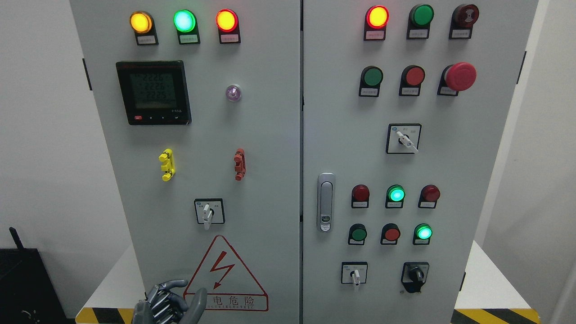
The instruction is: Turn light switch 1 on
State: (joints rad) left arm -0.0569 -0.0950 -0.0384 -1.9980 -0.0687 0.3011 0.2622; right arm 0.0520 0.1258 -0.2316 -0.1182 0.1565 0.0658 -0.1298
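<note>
Left hand (168,302) low, switch handle (207,215) pointing down

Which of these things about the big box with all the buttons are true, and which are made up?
1. The three round lamps at the top of the left door are all glowing. True.
2. The robot's left hand is touching the small screen. False: the hand is low down, beside the lightning warning sign, far below the screen.
3. The big red mushroom button is on the right door. True.
4. The yellow handle sits to the right of the red handle. False: it sits to the left.
5. The robot's right hand is pressing a green button. False: no right hand shows.
</note>
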